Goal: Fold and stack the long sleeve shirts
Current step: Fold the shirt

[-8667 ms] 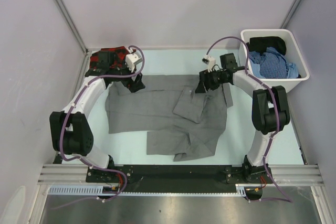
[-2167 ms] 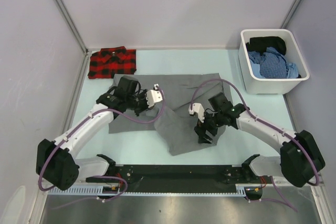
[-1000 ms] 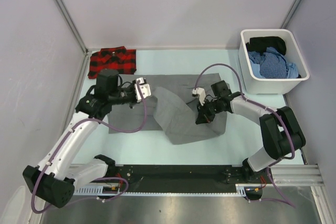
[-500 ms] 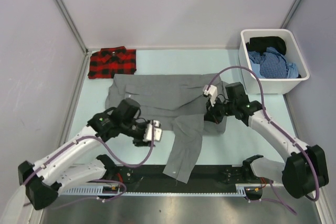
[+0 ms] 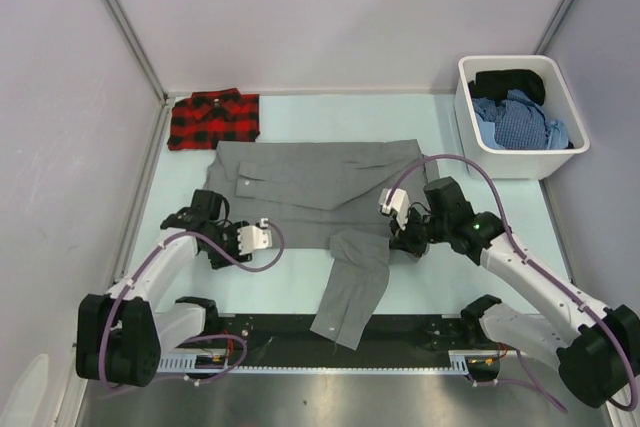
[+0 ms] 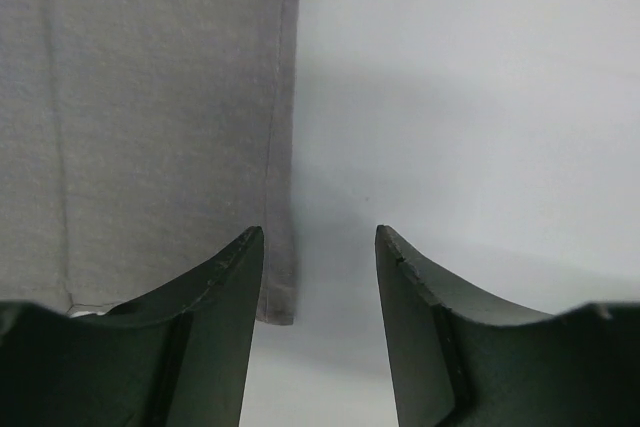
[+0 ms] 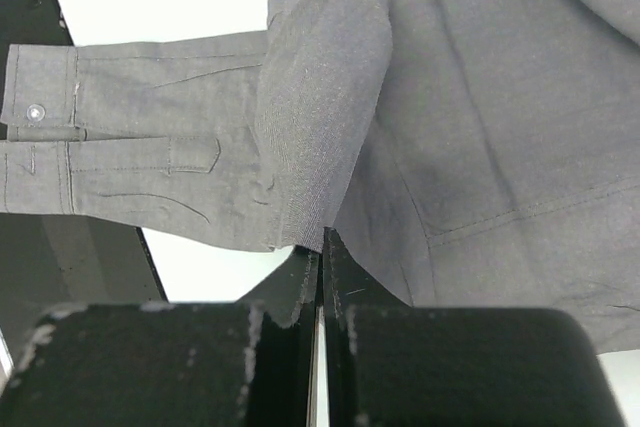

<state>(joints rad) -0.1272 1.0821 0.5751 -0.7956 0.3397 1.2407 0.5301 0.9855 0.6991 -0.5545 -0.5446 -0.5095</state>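
The grey shirt (image 5: 310, 182) lies flat in the middle of the table (image 5: 480, 277), its folded body a wide band with its long axis running left to right across the top view. One sleeve (image 5: 350, 287) branches off the band's lower edge, right of centre, and points down toward the bottom of the frame. Its cuff (image 5: 335, 327) lies over the black rail (image 5: 420, 332). A small white mark sits near the band's left end; which end holds the collar I cannot tell.

The right gripper (image 5: 408, 238) is at the lower right part of the band. Its fingers are pressed together on a raised fold of the grey cloth beside the sleeve's root.

The left gripper (image 6: 318, 237) hangs over the band's lower left corner with its fingers apart. Nothing is between them, only the shirt's edge and bare table below.

The plaid shirt (image 5: 213, 119) lies folded in the upper left, just apart from the grey one. A white bin (image 5: 468, 137) of clothes stands at the upper right.
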